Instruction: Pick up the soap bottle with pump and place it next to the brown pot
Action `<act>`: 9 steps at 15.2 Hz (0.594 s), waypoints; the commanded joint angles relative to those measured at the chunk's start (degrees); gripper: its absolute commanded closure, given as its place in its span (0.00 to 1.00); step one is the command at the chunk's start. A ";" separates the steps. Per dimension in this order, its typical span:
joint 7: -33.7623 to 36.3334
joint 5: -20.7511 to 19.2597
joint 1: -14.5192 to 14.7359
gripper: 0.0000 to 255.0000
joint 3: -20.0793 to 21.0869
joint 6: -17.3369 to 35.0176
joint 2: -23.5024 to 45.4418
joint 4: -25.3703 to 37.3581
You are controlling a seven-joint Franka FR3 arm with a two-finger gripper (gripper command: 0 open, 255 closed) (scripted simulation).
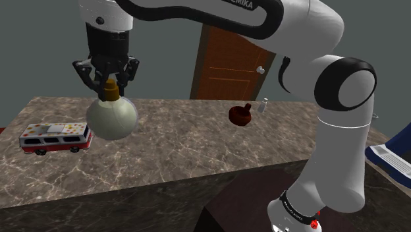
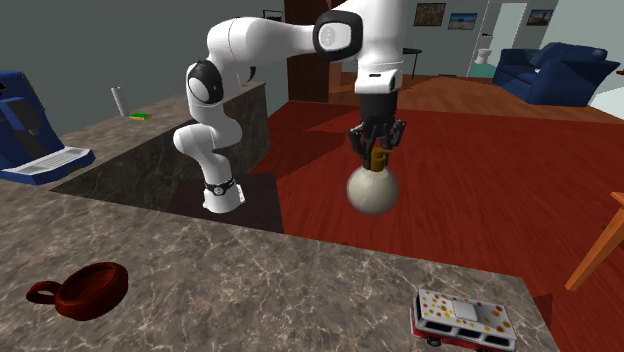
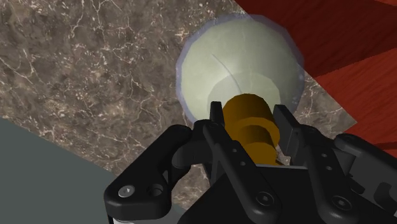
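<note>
While it hangs clear of the bench (image 1: 184, 142): soap bottle (image 1: 112, 117), one, aloft just inside a bench edge, with red floor beyond that edge.
Jaws: pinching the bottle's amber pump neck (image 3: 251, 121), one finger on each side; the round body hangs free below them.
Body: pale, globe-shaped and smooth, faintly see-through at its outline; the material is not plain.
Handling, judged: stiff, and probably light since the neck alone carries it. The smooth globe offers no flat face and would likely slip in a grip. Hung this way it may swing on a quick move.
Best hold, judged: the narrow, straight-sided neck, as taken now.
Setting down, judged: the rounded underside may tip or roll, so it wants a slow, upright lowering.
Destination: brown pot (image 1: 240, 115), one, with a side handle, resting toward the bench's far edge and well apart from the bottle.
Toy bus (image 1: 56, 137): one, red and white with coloured dots, near the bench's end edge, below and beside the bottle.
Small pale container (image 1: 264, 105): one, near the pot by the far edge.
Arm: one.
</note>
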 commanded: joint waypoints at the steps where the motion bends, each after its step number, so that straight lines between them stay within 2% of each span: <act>1: -0.17 -0.41 0.73 1.00 -0.09 -2.16 0.83 3.01; 4: -0.32 -1.07 1.90 1.00 -0.26 -4.86 2.16 7.06; 6: -1.86 2.31 -3.25 1.00 0.57 -0.96 -4.73 -3.31; 9: -5.44 7.21 -9.15 1.00 0.69 3.01 -13.50 -14.88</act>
